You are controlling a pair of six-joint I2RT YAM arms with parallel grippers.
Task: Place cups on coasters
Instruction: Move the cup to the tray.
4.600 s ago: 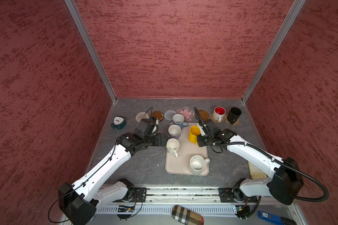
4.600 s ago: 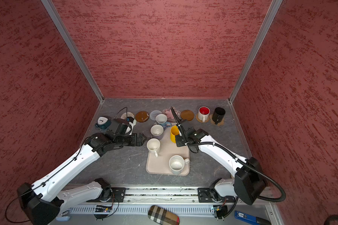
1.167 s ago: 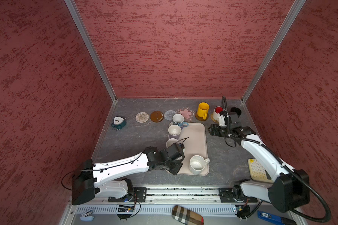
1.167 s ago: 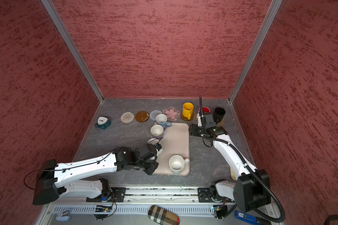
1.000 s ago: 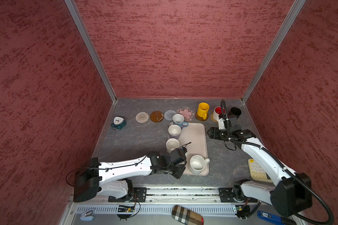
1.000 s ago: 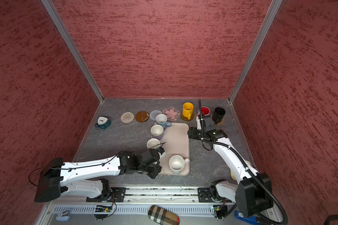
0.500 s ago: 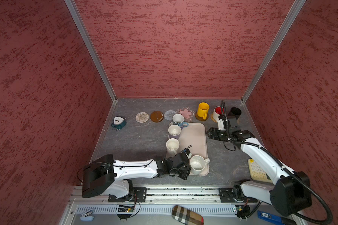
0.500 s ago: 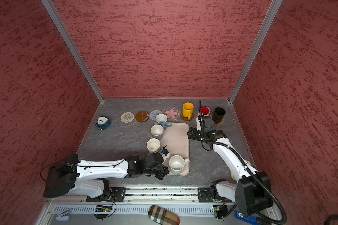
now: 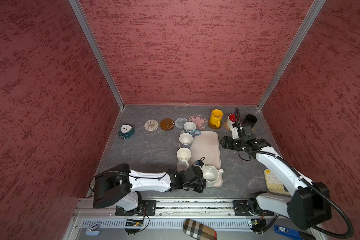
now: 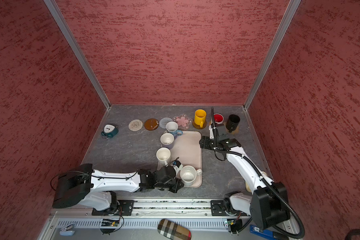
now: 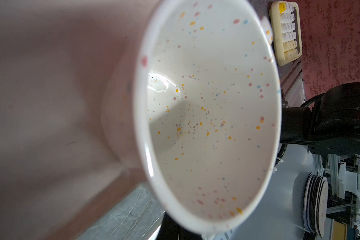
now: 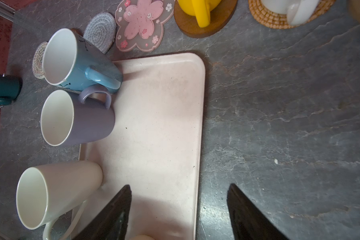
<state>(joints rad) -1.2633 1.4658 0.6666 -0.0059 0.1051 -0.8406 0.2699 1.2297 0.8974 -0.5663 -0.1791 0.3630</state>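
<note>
Three mugs (image 9: 183, 154) crowd the tray's (image 9: 208, 145) left edge, leaving open room on its middle. My left gripper (image 9: 202, 172) is closed against the speckled mug's (image 9: 210, 176) left side; I cannot tell if it pinches the rim. That mug stands upright on the tray's near end, handle pointing right. My right gripper (image 9: 223, 143) hovers at the tray's right edge, jaws apart.
</note>
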